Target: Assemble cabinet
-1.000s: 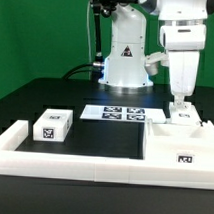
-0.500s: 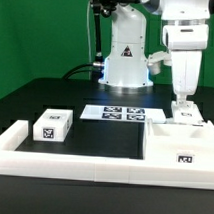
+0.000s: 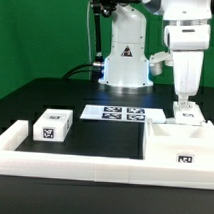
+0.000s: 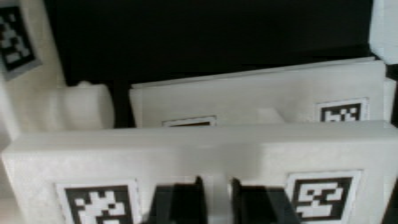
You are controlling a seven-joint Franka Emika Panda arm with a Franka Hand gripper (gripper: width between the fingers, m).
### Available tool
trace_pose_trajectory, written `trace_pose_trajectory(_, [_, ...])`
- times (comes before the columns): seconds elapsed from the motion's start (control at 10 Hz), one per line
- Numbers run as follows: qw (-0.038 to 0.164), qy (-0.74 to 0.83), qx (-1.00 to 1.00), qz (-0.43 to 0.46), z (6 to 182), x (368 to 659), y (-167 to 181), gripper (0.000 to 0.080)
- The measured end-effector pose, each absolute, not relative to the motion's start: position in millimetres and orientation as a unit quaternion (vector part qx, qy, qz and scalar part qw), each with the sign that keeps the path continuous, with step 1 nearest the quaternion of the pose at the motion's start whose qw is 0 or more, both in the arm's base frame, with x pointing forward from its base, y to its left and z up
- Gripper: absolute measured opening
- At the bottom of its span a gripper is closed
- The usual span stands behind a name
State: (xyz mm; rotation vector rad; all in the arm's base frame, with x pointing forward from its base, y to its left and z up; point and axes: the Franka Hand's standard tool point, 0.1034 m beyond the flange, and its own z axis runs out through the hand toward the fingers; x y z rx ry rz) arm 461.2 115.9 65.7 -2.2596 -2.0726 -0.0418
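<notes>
**Scene inventory, exterior view's left to right**

1. White rail [image 3: 14, 140]: long and low. It runs down the left side and along the near edge of the black table [image 3: 104, 137], bounding the work area on both sides.
2. Small cabinet block [image 3: 52, 125]: white, lying flat, with a tag on its near face and another on top. It sits just inside the rail's left corner, not visibly touching the rail. To its right, bare table stretches to item 5.
3. Marker board [image 3: 122, 114]: thin and flat, lying at the far middle of the table. It is well apart from the small cabinet block and has dark table on its near side.
4. Robot base [image 3: 127, 56]: white, set beyond the board against a green backdrop.
5. Large cabinet box [image 3: 180, 150]: white, at the near right, with one tag on its near face. Its near edge lies against the rail.
6. Tagged cabinet piece [image 3: 189, 117]: at the far edge of the large box, directly under the arm.
7. Gripper [image 3: 180, 106]: pointing straight down, with its tips at the tagged piece.
   - In the wrist view the gripper [image 4: 208, 205] shows dark fingers [image 4: 178, 205] close together against a white part carrying two tags.
   - A thin pale strip shows between the fingers.
   - The claw is pinching that strip.
</notes>
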Motion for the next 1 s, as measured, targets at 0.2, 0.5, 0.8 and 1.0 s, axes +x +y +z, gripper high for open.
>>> trace_pose_trajectory(0.2, [0.037, -0.674, -0.737, -0.015, 69.0, 470.8, 116.5, 0.0061])
trace_pose_trajectory(0.5, [0.043, -0.675, -0.736, -0.018, 65.2, 489.4, 118.3, 0.0061])
trace_pose_trajectory(0.8, [0.042, -0.681, -0.731, -0.028, 63.5, 501.6, 115.2, 0.0061])
trace_pose_trajectory(1.0, [0.042, -0.68, -0.731, -0.028, 63.5, 501.6, 115.1, 0.0061])
